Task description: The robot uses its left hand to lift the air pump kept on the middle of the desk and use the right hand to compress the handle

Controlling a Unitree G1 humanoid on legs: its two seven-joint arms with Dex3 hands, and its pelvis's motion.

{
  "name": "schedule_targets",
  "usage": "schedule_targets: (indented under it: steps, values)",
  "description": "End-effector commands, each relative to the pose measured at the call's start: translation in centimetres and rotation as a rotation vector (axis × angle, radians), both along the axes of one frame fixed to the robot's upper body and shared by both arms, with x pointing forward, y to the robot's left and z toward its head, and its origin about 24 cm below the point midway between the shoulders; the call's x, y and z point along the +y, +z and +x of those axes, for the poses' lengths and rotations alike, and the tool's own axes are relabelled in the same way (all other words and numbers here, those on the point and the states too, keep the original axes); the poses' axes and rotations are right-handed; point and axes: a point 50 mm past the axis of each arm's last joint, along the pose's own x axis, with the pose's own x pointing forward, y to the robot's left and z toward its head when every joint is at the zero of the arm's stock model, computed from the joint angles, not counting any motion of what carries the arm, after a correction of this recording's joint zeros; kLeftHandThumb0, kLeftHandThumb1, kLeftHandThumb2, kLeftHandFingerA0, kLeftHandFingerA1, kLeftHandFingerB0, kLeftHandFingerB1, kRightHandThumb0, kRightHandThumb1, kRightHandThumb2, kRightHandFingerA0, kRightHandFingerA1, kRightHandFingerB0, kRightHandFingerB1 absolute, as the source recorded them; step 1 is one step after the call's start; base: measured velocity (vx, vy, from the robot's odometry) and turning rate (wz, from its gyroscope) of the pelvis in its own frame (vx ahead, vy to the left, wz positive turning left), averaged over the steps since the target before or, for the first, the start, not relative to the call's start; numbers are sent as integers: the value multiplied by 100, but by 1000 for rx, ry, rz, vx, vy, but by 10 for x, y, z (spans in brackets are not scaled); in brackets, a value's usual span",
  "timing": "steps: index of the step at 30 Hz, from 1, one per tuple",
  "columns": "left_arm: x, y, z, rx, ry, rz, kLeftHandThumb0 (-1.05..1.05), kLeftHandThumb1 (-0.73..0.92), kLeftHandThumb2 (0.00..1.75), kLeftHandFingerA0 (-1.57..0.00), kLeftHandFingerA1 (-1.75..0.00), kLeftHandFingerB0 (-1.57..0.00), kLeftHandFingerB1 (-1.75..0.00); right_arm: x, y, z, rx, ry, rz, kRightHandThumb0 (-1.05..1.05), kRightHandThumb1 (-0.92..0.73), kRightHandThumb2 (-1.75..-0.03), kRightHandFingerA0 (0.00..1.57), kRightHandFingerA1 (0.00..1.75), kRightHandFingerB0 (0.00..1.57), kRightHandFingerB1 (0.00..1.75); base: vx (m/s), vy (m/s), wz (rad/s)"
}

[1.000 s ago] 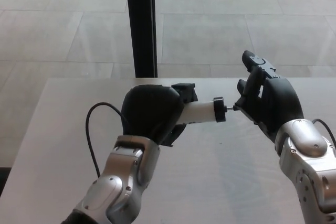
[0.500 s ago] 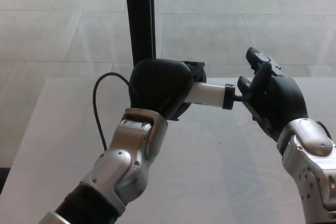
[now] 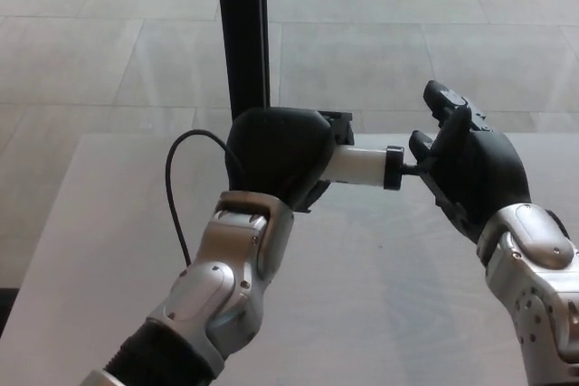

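Grey and pale, the surface (image 3: 380, 314) fills the lower part of the view, with a tiled floor (image 3: 109, 33) behind it and a dark post (image 3: 242, 33) standing at its far edge. A thin black cable (image 3: 176, 196) loops up on the left, beside the silver left arm. The left hand (image 3: 276, 155) is wrapped tight around the air pump (image 3: 357, 166) and holds it up above the middle of the surface. The pump lies on its side. Its white body sticks out of the fist to the right and ends in a black cap. A thin rod comes out of the cap and points at the right hand (image 3: 470, 174). That hand is just beside the end of the rod, with its palm side facing the pump. Its fingers (image 3: 448, 106) are spread apart and point up, and it holds nothing. I cannot tell if it touches the rod.
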Motion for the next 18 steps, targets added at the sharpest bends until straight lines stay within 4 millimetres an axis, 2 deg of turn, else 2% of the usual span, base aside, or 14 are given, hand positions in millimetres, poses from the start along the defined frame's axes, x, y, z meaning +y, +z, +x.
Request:
schedule_targets:
  steps: [1,3,4,5,6,7,8,9,10,12,13,16,17,18]
  values:
    - [20,-29,-13,106,51,-89,-13,56,102,-93,-175,-75,-162,-28,5,-1,-29,-37,-17,-88,-92,-100,0,0,0,10,0,0,0]
    - [26,-44,-19,170,61,-77,-17,56,102,-93,-175,-76,-152,-43,7,-1,-30,-83,-24,-98,-90,-116,0,1,0,10,0,0,0]
    - [27,-51,-24,204,72,-81,-19,59,102,-92,-175,-76,-147,-49,8,-1,-23,-104,-17,-92,-85,-108,0,1,0,12,0,0,0]
    - [29,-61,-30,244,70,-96,-10,60,105,-96,-173,-79,-142,-59,8,-2,-24,-129,-10,-84,-90,-131,0,20,0,21,0,0,0]
    - [30,-70,-36,269,61,-109,-10,60,105,-96,-173,-79,-142,-67,9,-3,-28,-149,-10,-84,-90,-131,0,20,0,21,0,0,0]
    - [30,-73,-37,265,57,-105,-23,58,104,-91,-175,-78,-150,-69,9,-3,-25,-158,-4,-91,-84,-105,0,5,0,14,0,0,0]
    - [30,-78,-40,272,48,-94,-22,64,96,-85,-175,-73,-154,-74,9,-3,-18,-175,10,-93,-88,-112,0,4,0,12,0,0,0]
    - [30,-83,-42,297,39,-81,-20,64,91,-100,-175,-69,-146,-79,9,-3,-16,-184,25,-86,-90,-129,0,17,0,19,0,0,0]
    - [28,-87,-44,299,27,-71,-20,61,97,-86,-175,-71,-158,-82,10,-3,-18,-194,35,-86,-90,-128,0,18,0,20,0,0,0]
    - [27,-91,-46,331,16,-53,-22,70,80,-83,-169,-71,-128,-86,11,-2,-19,-209,39,-84,-89,-127,0,21,0,24,0,0,0]
    - [27,-92,-46,364,17,-37,-22,70,80,-83,-169,-71,-128,-87,12,-2,-18,-216,40,-84,-89,-127,0,21,0,24,0,0,0]
    - [22,-97,-49,411,3,43,-26,74,72,-83,-145,-75,-77,-88,12,-2,-22,-216,29,-81,-86,-126,0,24,0,26,0,0,0]
    - [21,-100,-50,434,1,65,-23,75,70,-82,-134,-71,-71,-88,11,-2,-17,-212,26,-82,-88,-126,0,22,1,25,0,0,0]
    - [19,-103,-51,455,-3,81,-23,75,70,-82,-134,-71,-71,-88,11,-3,-10,-207,22,-82,-88,-126,0,22,1,25,0,0,0]
